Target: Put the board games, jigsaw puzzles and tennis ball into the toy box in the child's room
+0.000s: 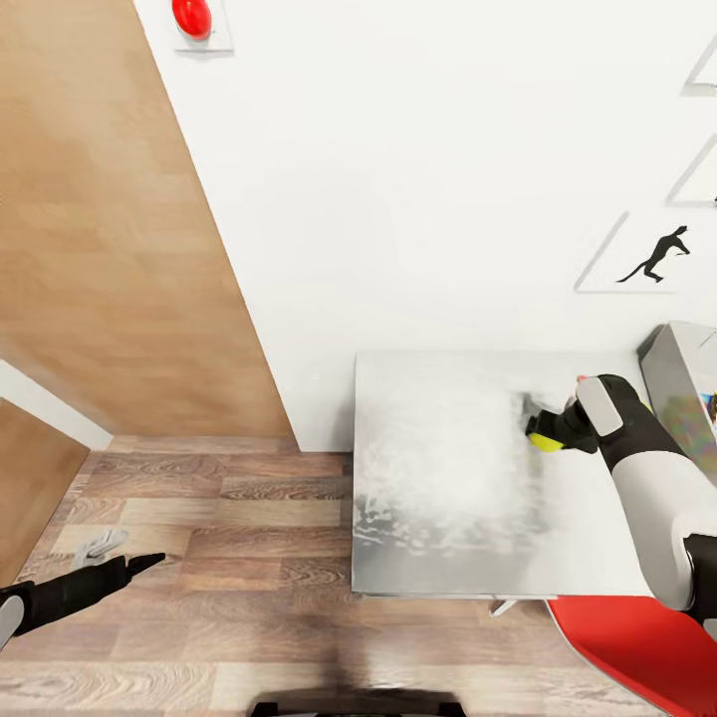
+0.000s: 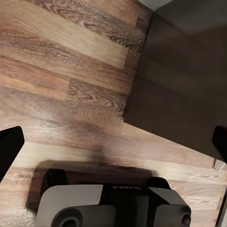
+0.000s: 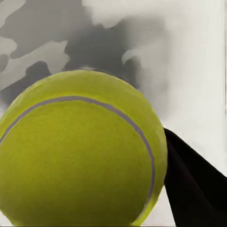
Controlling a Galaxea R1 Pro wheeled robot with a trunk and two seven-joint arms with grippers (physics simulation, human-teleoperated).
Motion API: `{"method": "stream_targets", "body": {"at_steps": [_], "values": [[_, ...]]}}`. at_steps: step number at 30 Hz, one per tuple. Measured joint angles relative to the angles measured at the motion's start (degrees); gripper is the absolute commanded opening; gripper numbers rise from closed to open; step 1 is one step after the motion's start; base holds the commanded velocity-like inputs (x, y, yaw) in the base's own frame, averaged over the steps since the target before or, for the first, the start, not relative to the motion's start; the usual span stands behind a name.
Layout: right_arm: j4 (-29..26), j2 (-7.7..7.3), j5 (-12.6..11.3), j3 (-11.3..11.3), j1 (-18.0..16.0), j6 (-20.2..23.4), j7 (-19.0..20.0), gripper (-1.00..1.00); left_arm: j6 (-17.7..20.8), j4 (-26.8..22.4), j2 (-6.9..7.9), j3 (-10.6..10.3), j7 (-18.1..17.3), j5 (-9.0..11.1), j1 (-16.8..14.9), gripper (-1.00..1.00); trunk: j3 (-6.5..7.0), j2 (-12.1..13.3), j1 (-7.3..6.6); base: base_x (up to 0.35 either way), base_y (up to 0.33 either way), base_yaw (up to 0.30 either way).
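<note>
A yellow-green tennis ball (image 1: 546, 441) hangs just above the right part of the pale speckled table (image 1: 438, 498), with my right gripper (image 1: 535, 423) shut on it. Close up in the right wrist view, the tennis ball (image 3: 80, 151) has one black finger (image 3: 194, 189) pressed against its side. The light grey toy box (image 1: 669, 373) stands on the table at the frame's right edge, just beyond my right forearm, and something colourful shows inside it. My left gripper (image 1: 127, 556) hangs open over the wood-plank floor, far left of the table, with its fingers (image 2: 9, 146) wide apart and nothing between them.
A red chair (image 1: 637, 647) sits at the table's near right corner. The white wall behind the table carries a dancer-silhouette picture (image 1: 652, 257). A wooden door panel (image 1: 110, 219) stands at the left. My own base (image 2: 113, 205) shows below the left gripper.
</note>
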Motion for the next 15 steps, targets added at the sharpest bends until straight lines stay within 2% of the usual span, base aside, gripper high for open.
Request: {"method": "stream_targets", "body": {"at_steps": [11, 15], "values": [[0.0, 0.00, 0.1, 0.0, 0.0, 0.0, 0.1, -1.00, 0.0, 0.0, 0.00, 0.0, 0.0, 0.0, 0.0, 1.00, 1.01, 0.0, -0.01, -0.013, 0.000, 0.000], [0.0, 0.00, 0.1, 0.0, 0.0, 0.0, 0.0, -1.00, 0.0, 0.0, 0.00, 0.0, 0.0, 0.0, 0.0, 1.00, 1.38, 0.0, 0.01, -0.084, 0.000, 0.000]]}}
